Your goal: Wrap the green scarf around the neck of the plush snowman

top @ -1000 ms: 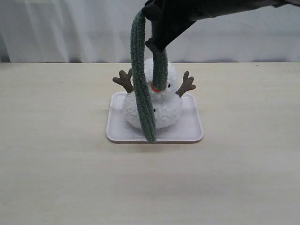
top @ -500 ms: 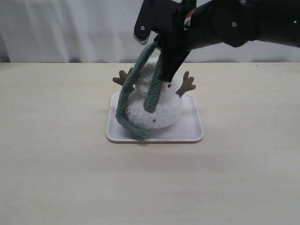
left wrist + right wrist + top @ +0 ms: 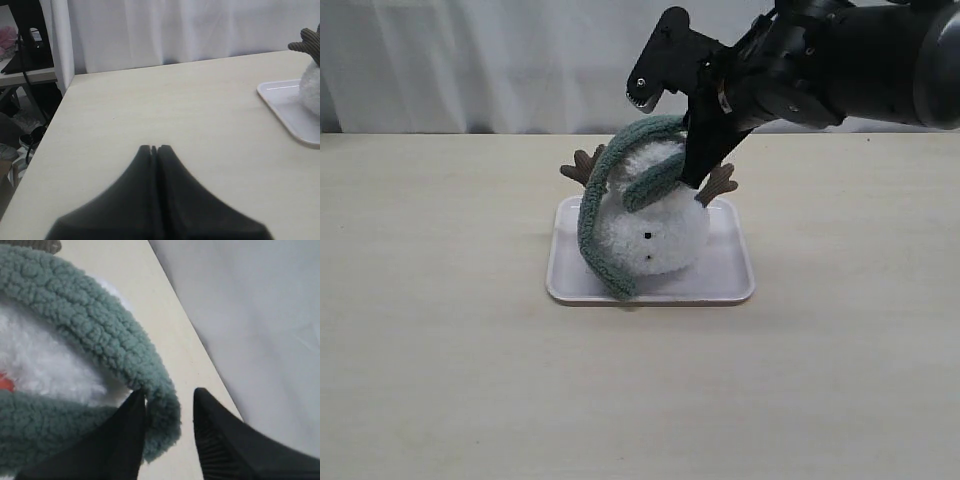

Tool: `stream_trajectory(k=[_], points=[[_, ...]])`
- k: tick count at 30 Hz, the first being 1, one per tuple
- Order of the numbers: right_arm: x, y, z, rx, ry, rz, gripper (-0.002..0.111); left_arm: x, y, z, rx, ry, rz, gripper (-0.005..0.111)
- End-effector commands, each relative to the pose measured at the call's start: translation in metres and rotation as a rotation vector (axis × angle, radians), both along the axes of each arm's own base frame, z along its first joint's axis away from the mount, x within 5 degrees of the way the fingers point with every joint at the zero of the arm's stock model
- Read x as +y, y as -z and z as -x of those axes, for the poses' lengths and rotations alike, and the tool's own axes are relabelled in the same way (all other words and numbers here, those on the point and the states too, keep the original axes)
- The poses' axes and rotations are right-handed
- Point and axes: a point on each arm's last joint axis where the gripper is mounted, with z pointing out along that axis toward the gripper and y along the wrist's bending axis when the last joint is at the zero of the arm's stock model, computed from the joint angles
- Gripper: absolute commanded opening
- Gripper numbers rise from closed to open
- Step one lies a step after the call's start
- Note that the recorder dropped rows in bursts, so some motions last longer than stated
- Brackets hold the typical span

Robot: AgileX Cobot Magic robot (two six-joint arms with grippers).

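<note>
currently: scarf (image 3: 588, 215), likely soft, limp; take at fold, counter's far edge. right gripper (image 3: 167, 395) parted loosely around it; left gripper (image 3: 154, 147) closed, empty.

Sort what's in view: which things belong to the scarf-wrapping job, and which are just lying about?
Job: fuzzy sage-green knit scarf; fluffy white plush snowman; right gripper, open around the scarf's fold.
Lying about: pale rectangular plastic tray under the snowman; light wooden table; left gripper, shut, holding nothing.
</note>
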Motion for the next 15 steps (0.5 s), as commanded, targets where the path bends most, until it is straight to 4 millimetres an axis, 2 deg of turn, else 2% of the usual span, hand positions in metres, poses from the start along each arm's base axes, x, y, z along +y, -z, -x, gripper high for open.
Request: stream_trajectory(k=[1,4,6,10,12,14,15], points=[[-0.004,-0.004,0.001,0.000,0.025,-0.002,0.046,0.000,0.000,0.000,-0.009,-0.001,0.000,0.000],[-0.009,-0.012,0.007,0.007,0.062,0.006,0.055,0.000,0.000,0.000,-0.009,-0.001,0.000,0.000],[-0.011,-0.017,0.011,0.023,0.092,-0.037,0.057,0.000,0.000,0.000,-0.009,-0.001,0.000,0.000],[-0.011,-0.035,0.027,0.088,0.149,-0.221,0.057,0.000,0.000,0.000,-0.009,-0.001,0.000,0.000],[-0.008,-0.042,0.035,0.165,0.208,-0.375,0.057,0.000,0.000,0.000,-0.009,-0.001,0.000,0.000],[-0.002,-0.048,0.047,0.333,0.302,-0.539,0.057,0.000,0.000,0.000,-0.009,-0.001,0.000,0.000],[0.004,-0.043,0.057,0.491,0.341,-0.616,0.057,0.000,0.000,0.000,-0.009,-0.001,0.000,0.000]])
